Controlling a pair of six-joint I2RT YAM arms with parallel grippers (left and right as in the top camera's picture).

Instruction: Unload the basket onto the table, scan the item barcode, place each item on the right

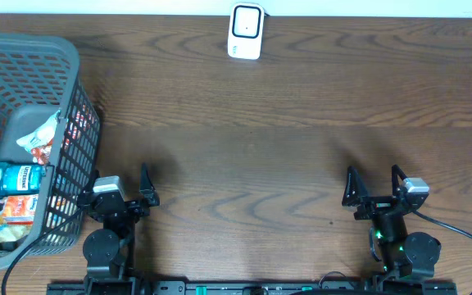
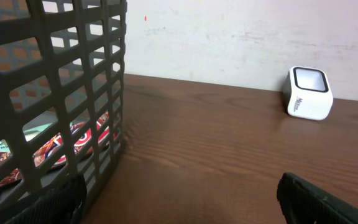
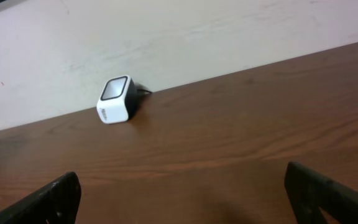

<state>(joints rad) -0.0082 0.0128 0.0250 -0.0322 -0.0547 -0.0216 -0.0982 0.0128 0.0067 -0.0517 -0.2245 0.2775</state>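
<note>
In the grey basket [image 1: 76, 164] at the left of the counter [image 1: 260, 147]: snack packets [image 1: 38, 135] and a blue-labelled item [image 1: 15, 178], lying among 1 or 2 more wrappers. At the far edge, well apart from the basket, white scanner [image 1: 246, 31] standing upright. Just beside the basket's near corner, left tool [image 1: 120, 187], jaws spread wide, gripping nothing. At the near right, right tool [image 1: 374, 187], equally wide open, empty, above bare wood.

Grey plastic mesh basket [image 1: 70, 61] on the brown wooden table [image 1: 285, 147] at frame left holds crinkly snack packets [image 1: 39, 135] and a blue pack [image 1: 16, 178]; white box scanner [image 1: 246, 31] top centre, left gripper [image 1: 121, 184] just beside basket, right gripper [image 1: 374, 184] lower right.
</note>
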